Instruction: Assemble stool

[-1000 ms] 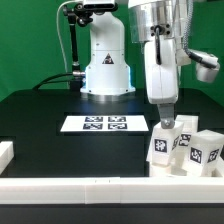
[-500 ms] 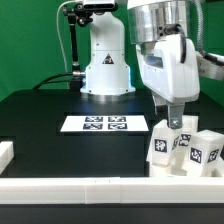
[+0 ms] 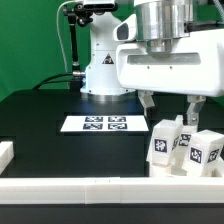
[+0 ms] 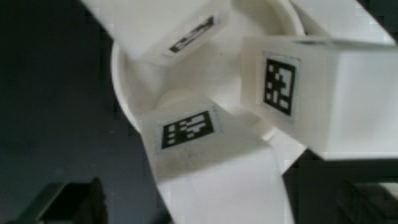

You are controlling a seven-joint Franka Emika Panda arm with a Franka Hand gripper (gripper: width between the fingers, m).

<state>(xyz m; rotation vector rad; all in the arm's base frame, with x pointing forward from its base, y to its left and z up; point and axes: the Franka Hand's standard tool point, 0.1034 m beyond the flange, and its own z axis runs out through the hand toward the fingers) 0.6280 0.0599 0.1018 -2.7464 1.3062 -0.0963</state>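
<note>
Over the black table (image 3: 60,150), near the exterior view's right, my gripper (image 3: 170,105) hangs with its jaws spread wide, holding nothing. Just below me the white stool parts (image 3: 185,148) sit bunched together, tagged legs (image 4: 306,92) crowding the round seat (image 4: 178,95) against the white border bar (image 3: 80,190). Beside them lies the marker board (image 3: 95,124).

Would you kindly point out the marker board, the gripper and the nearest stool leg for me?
marker board (image 3: 95,124): exterior view, middle of its flat top.
gripper (image 3: 170,106): exterior view, gap between its open fingertips.
stool leg (image 3: 162,149): exterior view, tagged front face.
</note>
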